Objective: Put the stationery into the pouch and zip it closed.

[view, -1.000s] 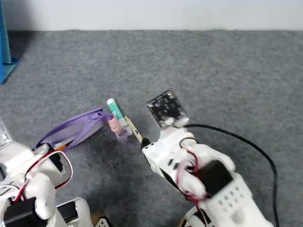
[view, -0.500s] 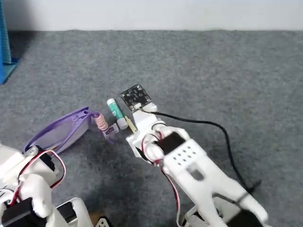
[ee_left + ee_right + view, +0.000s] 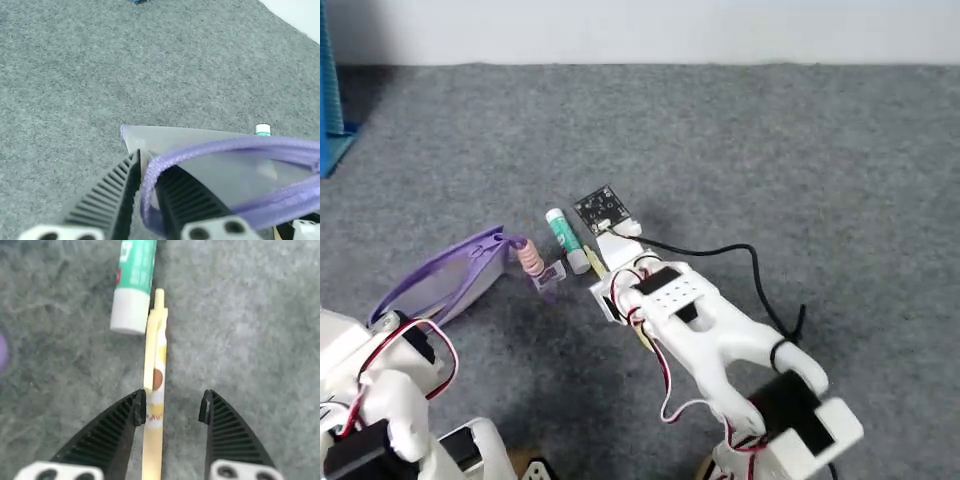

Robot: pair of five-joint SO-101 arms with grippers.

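While the left tool is clenched on the purple zip edge of the pouch, the right tool sits spread open, straddling the pen on the grey desk. Pen's long axis runs in line with the fingers, clip end pointing away toward the white cap of the glue stick. It hugs one finger, with a gap to the other. There's reddish print on the barrel, but I can't read it.

Yellow pen is straddled by R gripper, jaws apart; green glue stick is laid beside pen's clip end.
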